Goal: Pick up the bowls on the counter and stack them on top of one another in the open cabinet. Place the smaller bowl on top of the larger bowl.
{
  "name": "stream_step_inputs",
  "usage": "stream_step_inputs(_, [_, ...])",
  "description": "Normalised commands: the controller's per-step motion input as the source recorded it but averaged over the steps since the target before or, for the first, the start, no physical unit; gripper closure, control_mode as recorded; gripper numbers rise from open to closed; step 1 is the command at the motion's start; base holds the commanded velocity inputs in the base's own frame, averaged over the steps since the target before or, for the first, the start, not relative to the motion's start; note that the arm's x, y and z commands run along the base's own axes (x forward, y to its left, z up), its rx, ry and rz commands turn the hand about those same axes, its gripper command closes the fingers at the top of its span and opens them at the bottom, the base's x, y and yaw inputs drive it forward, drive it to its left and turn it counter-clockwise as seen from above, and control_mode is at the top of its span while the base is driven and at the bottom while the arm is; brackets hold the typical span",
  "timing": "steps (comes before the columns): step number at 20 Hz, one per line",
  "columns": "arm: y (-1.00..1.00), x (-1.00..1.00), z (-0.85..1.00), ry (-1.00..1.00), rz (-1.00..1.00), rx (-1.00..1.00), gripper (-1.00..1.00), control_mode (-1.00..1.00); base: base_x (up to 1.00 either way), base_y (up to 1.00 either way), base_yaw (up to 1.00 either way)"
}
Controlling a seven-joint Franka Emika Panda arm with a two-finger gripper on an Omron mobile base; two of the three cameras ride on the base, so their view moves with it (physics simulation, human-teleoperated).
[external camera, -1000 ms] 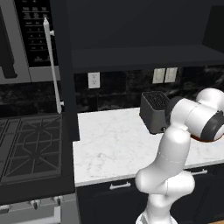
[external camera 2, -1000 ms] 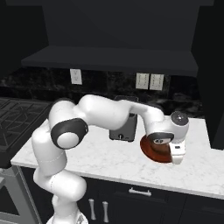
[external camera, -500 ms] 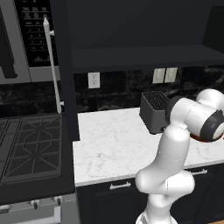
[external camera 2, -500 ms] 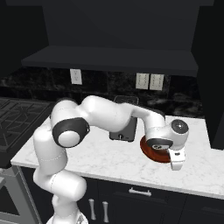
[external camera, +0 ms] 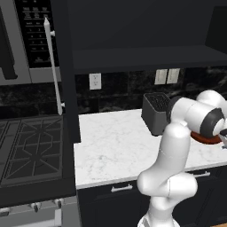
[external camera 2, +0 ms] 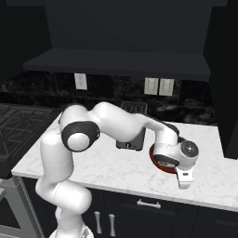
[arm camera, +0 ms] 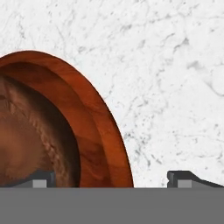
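Note:
The larger bowl (arm camera: pixel 103 127), wide, shallow and reddish-brown, sits on the white marble counter (arm camera: pixel 175 65) near its right end. My gripper (arm camera: pixel 111 179) is open and low over the bowl's rim. One fingertip (arm camera: pixel 41 178) is inside the bowl and the other stands outside, over the marble. From the right base view the hand covers much of the bowl (external camera 2: pixel 157 161), and the gripper (external camera 2: pixel 184 180) reaches down to the counter (external camera 2: pixel 93 169). A red sliver of the bowl (external camera: pixel 205 138) shows under the wrist. The smaller bowl sits inside the larger one. The open cabinet's dark shelf (external camera 2: pixel 116 62) hangs above.
A dark toaster (external camera: pixel 155 113) stands on the counter just left of the bowl, behind my forearm (external camera 2: pixel 132 139). The black gas stovetop (external camera: pixel 31 148) lies to the left with the steel microwave (external camera: pixel 31 40) above it. A dark cabinet side (external camera 2: pixel 225 93) rises at the right.
The hand has sunk lower over the bowl's rim, closer to the counter, and the arm has folded down with it. The bowl has not moved.

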Motion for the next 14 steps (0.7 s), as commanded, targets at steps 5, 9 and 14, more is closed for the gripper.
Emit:
stream_step_inputs(5, [0.00, 0.00, -0.01, -0.01, 0.00, 0.01, -1.00, -1.00, 0.00, 0.00, 0.00])
stream_step_inputs(9, [0.00, 0.00, -0.01, 0.00, 0.00, 0.00, -1.00, -1.00, 0.00, 0.00, 0.00])
stream_step_inputs(14, [0.00, 0.21, -0.26, 0.00, 0.00, 0.00, -1.00, -1.00, 0.00, 0.00, 0.00])
